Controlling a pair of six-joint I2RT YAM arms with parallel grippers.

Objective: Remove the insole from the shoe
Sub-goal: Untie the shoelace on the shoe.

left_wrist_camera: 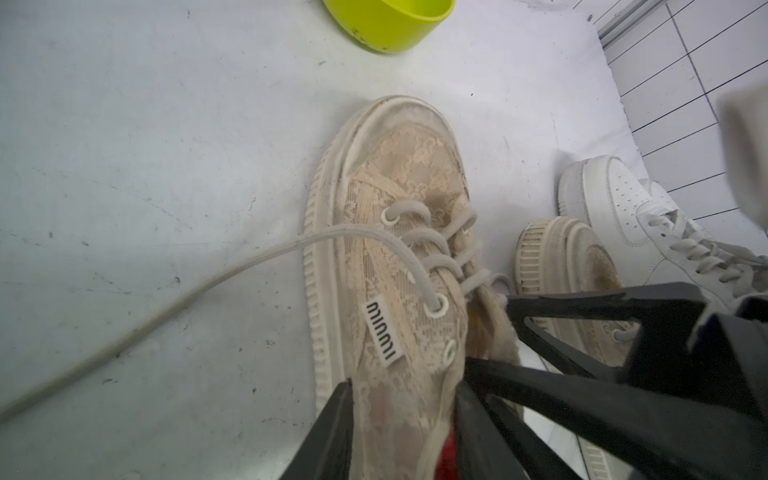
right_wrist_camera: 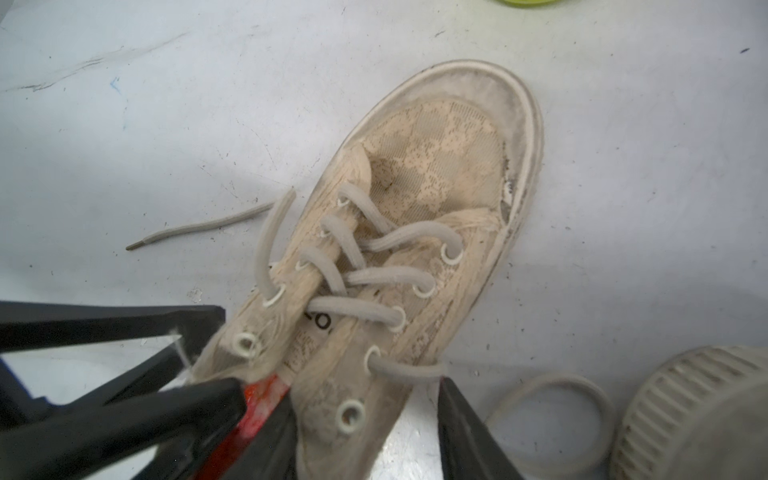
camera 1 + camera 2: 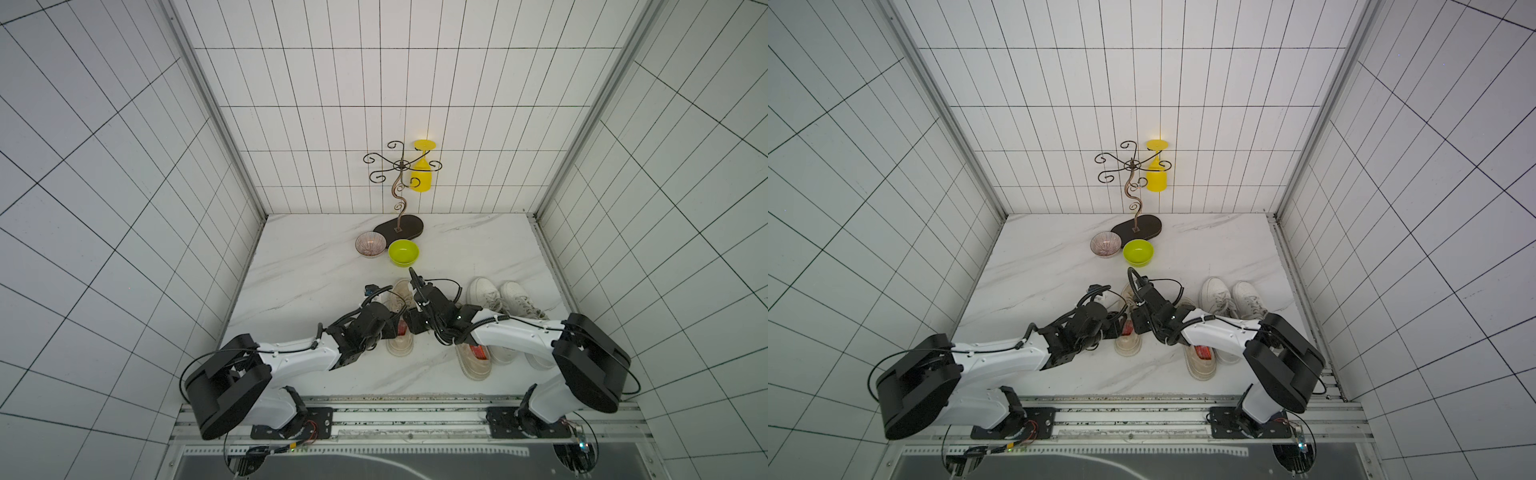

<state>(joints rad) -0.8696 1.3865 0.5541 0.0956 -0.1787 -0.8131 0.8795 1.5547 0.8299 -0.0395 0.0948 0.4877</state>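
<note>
Plainly, the lacy, rib-soled beige shoe (image 1: 407,166) holds a red insole (image 2: 259,401).

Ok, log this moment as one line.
stage: red insole still inside beige shoe | left gripper: open, astride one side wall | right gripper: open, astride opposite wall

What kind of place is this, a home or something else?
Probably a robot test cell, not a home: grid-lined white walls enclose a marble-look table, and the left arm and right arm sit on a metal rail.
</note>
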